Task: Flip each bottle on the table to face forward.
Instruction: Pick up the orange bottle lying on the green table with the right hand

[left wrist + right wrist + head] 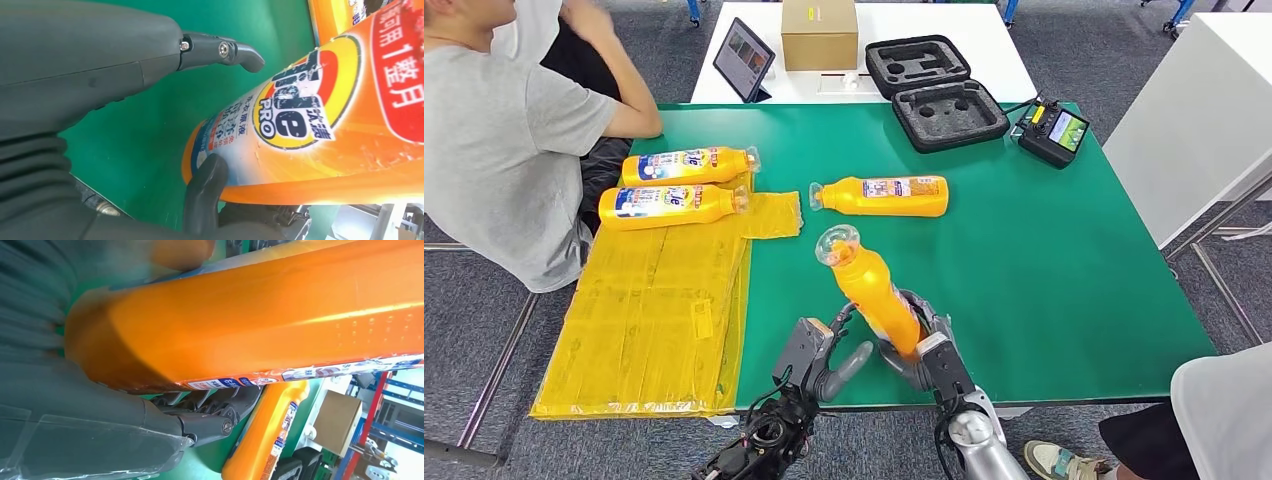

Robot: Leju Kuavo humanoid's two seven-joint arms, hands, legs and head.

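Right robot hand (pixel 921 345) grips tilted orange bottle (pixel 874 292) by its base over green tabletop (pixel 1044 260), label reading "PRO"; left robot hand (pixel 829 358) open beside it, empty.

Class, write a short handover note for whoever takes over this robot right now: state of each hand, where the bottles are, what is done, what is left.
Right hand grips the lifted bottle by its base, tilted, cap away from the robot.
Left hand is open beside it, a finger touching the bottle.
Two bottles lie label-up near the yellow sheet; judged done.
Middle bottle lies on the green table, label showing.
Left: turn the held bottle and set it down.
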